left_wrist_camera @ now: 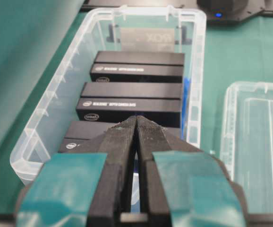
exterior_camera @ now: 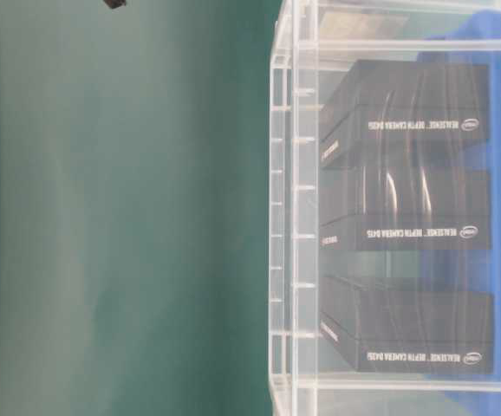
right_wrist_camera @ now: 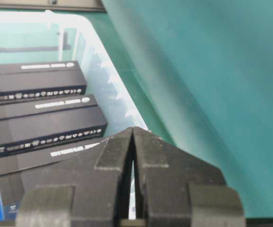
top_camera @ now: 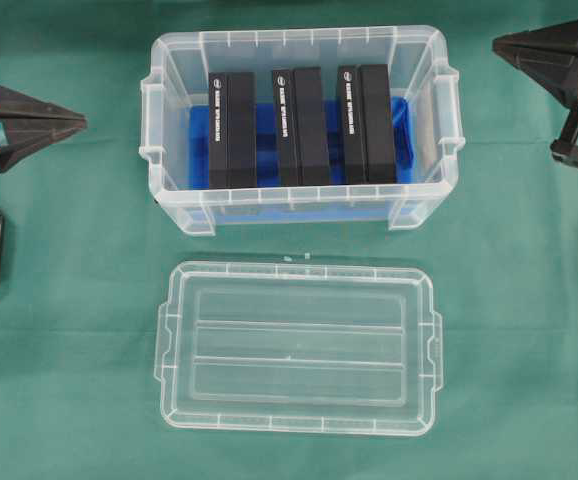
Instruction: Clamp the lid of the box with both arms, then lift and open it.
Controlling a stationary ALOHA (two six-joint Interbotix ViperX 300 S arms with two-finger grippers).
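Overhead: I see lid (top_camera: 299,348) off, flat on cloth (top_camera: 59,330) before box (top_camera: 174,130); left gripper (top_camera: 81,124) and right gripper (top_camera: 497,46) pinched closed, empty.

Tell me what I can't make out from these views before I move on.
- Lid: absent from the table-level view; the left wrist view's right edge crops it.
- Box floor under the black blocks: they and the blue liner cover it.
- Left gripper and right gripper, both shut: arms cropped by overhead edges.
- Block lettering: too small overhead.
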